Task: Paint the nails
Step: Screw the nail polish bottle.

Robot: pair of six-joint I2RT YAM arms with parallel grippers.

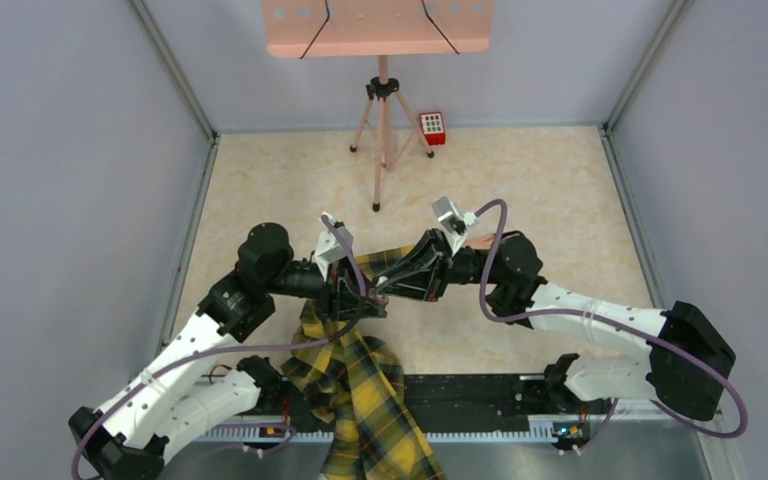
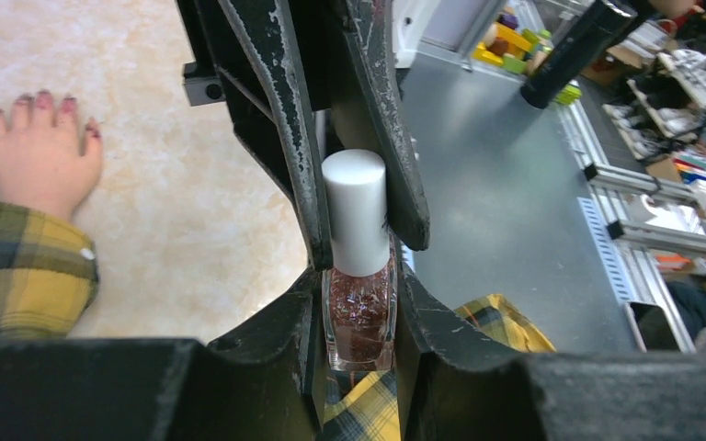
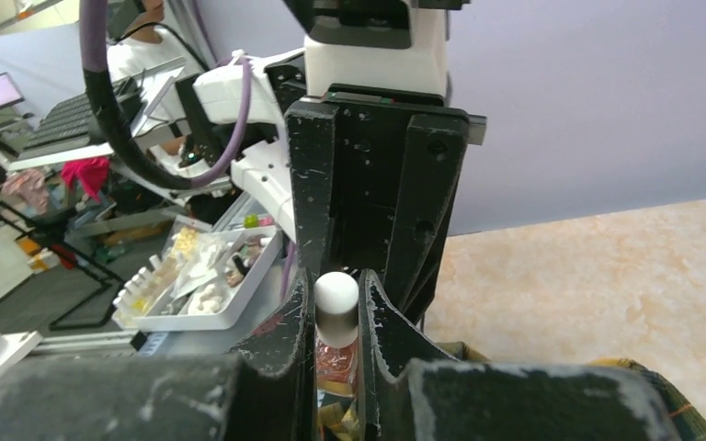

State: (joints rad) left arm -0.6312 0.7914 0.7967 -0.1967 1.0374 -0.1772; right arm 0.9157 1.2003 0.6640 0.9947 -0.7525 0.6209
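Left wrist view: the left gripper (image 2: 357,308) clamps the polish bottle (image 2: 359,317) by its glass; the right gripper (image 2: 362,241) pinches the white cap (image 2: 356,197), not yet off; beyond, the mannequin hand (image 2: 41,156) lies flat near the worktop's (image 2: 193,211) middle, its nails (image 2: 44,97) seemingly reddish, though too small to judge; brushing remains.

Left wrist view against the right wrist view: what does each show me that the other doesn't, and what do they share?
Only the left wrist view: the mannequin hand palm down on the table, its nails dark red, and the plaid sleeve. Only the right wrist view: the purple cable at upper left. Both: the polish bottle between the two grippers, the left gripper shut on its glass body, the right gripper shut on its white cap.
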